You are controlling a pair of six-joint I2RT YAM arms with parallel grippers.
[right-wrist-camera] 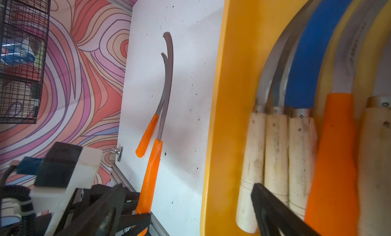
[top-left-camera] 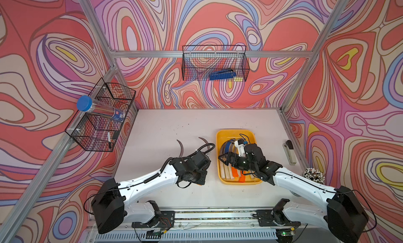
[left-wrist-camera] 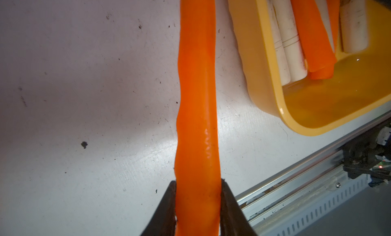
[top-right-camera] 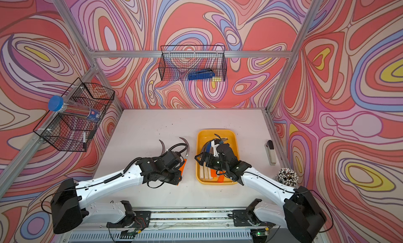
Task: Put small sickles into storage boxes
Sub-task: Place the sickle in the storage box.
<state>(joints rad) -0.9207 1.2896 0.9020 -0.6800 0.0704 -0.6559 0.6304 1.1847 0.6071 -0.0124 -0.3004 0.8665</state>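
Both top views: we log several sickles point(top-left-camera: 226, 173) in the yellow tray point(top-left-camera: 234, 132), two outside it, left to move. Right gripper point(top-left-camera: 224, 159) spread wide over the tray, empty.
Left wrist: left gripper point(left-wrist-camera: 198, 186) pinches one orange handle point(left-wrist-camera: 196, 97); blade cut off.
Right wrist: five handles counted in the tray, the rest out of frame.

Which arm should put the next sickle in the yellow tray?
Right: the left gripper clamps an orange sickle handle beside the tray; the right gripper hangs open, empty, over the tray.
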